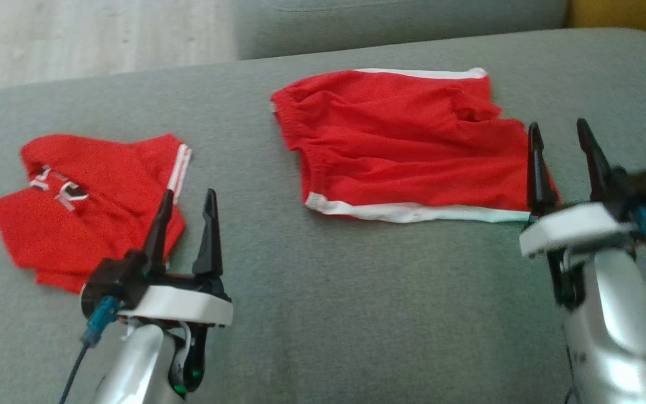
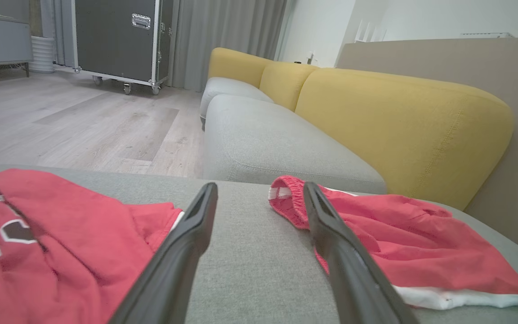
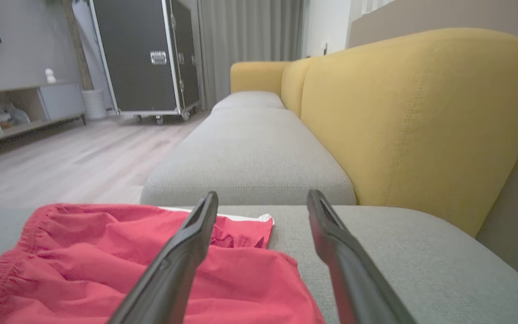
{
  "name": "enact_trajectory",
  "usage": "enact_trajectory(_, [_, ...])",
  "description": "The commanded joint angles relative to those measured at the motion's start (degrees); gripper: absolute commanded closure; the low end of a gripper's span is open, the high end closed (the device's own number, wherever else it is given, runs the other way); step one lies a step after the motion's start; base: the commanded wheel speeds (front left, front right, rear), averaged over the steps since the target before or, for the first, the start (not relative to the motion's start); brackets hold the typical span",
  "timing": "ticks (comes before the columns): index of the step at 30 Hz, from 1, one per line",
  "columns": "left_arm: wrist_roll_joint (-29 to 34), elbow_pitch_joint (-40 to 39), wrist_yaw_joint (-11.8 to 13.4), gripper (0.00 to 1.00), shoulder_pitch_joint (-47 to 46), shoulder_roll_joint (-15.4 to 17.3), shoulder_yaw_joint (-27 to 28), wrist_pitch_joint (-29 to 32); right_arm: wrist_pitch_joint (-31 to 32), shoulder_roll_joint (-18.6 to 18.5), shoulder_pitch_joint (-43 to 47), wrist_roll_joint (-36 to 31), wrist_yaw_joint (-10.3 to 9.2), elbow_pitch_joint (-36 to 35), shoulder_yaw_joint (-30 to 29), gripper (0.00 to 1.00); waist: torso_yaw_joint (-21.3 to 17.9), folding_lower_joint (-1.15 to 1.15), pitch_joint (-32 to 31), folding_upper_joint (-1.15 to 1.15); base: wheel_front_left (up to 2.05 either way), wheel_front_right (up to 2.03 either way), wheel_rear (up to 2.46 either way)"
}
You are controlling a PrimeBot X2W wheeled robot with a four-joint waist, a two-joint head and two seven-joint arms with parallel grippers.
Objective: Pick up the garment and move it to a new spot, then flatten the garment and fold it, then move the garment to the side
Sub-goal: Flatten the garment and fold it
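Observation:
Red shorts with white trim point(image 1: 407, 146) lie spread flat on the grey sofa seat point(image 1: 312, 314), right of centre; the shorts point(image 3: 151, 265) also lie left of my right fingers, and the shorts point(image 2: 403, 243) show right of my left fingers. A folded red jersey with white lettering point(image 1: 82, 207) rests at the left; the jersey point(image 2: 47, 243) has a white-striped sleeve. My left gripper point(image 1: 188, 210) is open, hovering at the jersey's right edge. My right gripper point(image 1: 561, 137) is open beside the shorts' right edge, its left finger over the hem.
A second grey seat cushion point(image 1: 396, 22) lies beyond. Yellow sofa backrests point(image 3: 416, 112) line the right side. Wooden floor point(image 2: 79, 121) and a black wheeled flight case point(image 2: 115, 40) stand past the sofa's far edge.

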Motion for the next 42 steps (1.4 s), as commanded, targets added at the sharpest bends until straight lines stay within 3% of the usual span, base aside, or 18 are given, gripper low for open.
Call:
enact_trajectory(1, [0.3,-2.07,-0.1,0.0,-1.2,0.78,2.38,-0.54,-0.71,0.27,0.43,1.0,-0.04,-2.87,1.64,0.0,-1.38,0.0,0.27,0.0,0.0,0.0,0.0])
enact_trajectory(5, [1.95,-3.64,-0.84,0.0,-0.18,0.28,4.31,-0.54,-0.73,0.28,11.92,8.37,-0.04,-16.39,6.57,0.0,-4.28,0.0,0.83,0.0,0.0,0.0,0.0])
enact_trajectory(8, [2.99,-3.93,-1.42,0.0,0.14,-0.22,5.13,-0.54,-0.73,0.28,14.64,9.58,-0.04,-18.95,7.4,0.0,-4.96,0.0,1.24,0.0,0.0,0.0,0.0])
enact_trajectory(15, [6.21,-2.98,-3.43,0.0,-1.18,-0.47,4.7,-0.54,-0.74,0.29,14.56,10.49,-0.04,-20.63,7.53,0.0,-5.63,0.0,2.64,0.0,0.0,0.0,0.0])
enact_trajectory(23, [10.33,5.4,-5.79,0.0,-7.94,1.93,-4.0,3.55,-0.74,0.29,13.43,11.02,-0.04,-20.69,7.72,0.0,-7.1,0.0,5.84,0.0,0.0,0.0,0.0])
enact_trajectory(29, [9.39,11.57,-6.28,0.0,-13.25,3.38,-8.53,6.9,-0.74,0.29,12.24,12.14,-0.04,-20.66,8.25,0.0,-9.42,0.0,8.47,0.0,0.0,0.0,0.0])
enact_trajectory(36, [6.97,14.74,-6.36,0.0,-15.8,3.91,-10.62,6.4,-0.74,0.29,11.83,12.56,-0.04,-19.84,7.88,0.0,-10.49,0.0,9.41,0.0,0.0,0.0,0.0])
enact_trajectory(38, [6.31,14.93,-6.36,0.82,-16.25,4.0,-11.56,5.57,-0.74,0.29,11.88,12.18,-0.04,-19.13,7.89,0.0,-10.46,0.0,9.45,0.0,0.0,0.0,0.0])
enact_trajectory(39, [6.08,14.98,-6.37,1.0,-16.49,4.06,-11.86,5.05,-0.74,0.29,11.84,11.73,-0.04,-18.69,7.91,0.0,-10.39,0.0,9.44,0.0,0.0,0.0,0.0])
enact_trajectory(42, [5.73,15.16,-6.37,1.0,-16.75,4.17,-12.2,4.18,-0.74,0.29,11.74,11.07,-0.04,-17.58,7.93,0.0,-10.19,0.0,9.29,0.0,0.0,0.0,0.0])
